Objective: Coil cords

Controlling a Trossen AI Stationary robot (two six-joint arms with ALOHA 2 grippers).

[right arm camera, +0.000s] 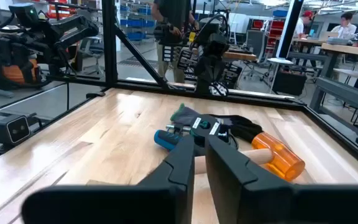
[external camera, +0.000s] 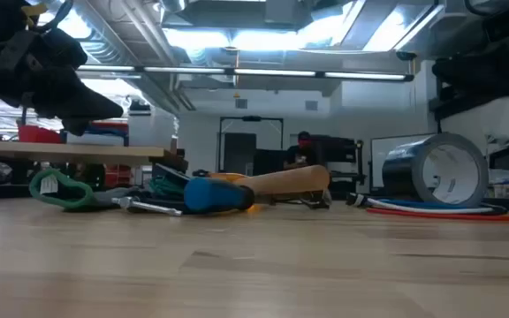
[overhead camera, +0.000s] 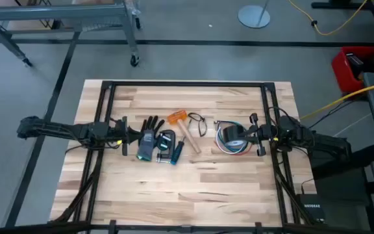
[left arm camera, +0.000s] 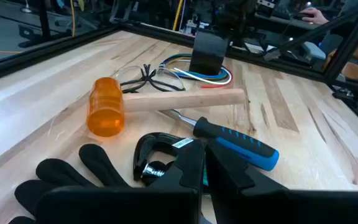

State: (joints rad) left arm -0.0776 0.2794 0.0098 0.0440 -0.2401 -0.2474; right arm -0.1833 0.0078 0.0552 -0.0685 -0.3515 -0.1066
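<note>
On the pale butcher-block table (overhead camera: 193, 188) lie a black C-clamp with a teal-green part at centre-left of the high view, next to a black glove (overhead camera: 149, 125), and a bundle of red, white and blue wires (overhead camera: 229, 148) at centre-right, curled under a roll of grey tape (external camera: 438, 170). A black metal frame (overhead camera: 187, 84) runs along the table's edges. Around it the floor is grey concrete, with a yellow cable (overhead camera: 333, 104) trailing in from the upper right of the high view and a metal cart (overhead camera: 63, 16) at upper left. The low view looks into a workshop with strip lights, and a person (external camera: 302, 150) sits far back at centre.

The left gripper (overhead camera: 130, 135) reaches in from the left edge, stretched out level just above the glove, its fingers pressed together on nothing. The right gripper (overhead camera: 247, 138) reaches in from the right, just over the tape roll and wires; its fingers are nearly together with a thin gap showing in the right wrist view, and nothing sits between them.

Between the two grippers lie a hammer (overhead camera: 186, 130) with an orange head and wooden handle, a blue-handled screwdriver (overhead camera: 176, 153) just beside the black C-clamp, and clear safety glasses (overhead camera: 197, 122) past the hammer head.
</note>
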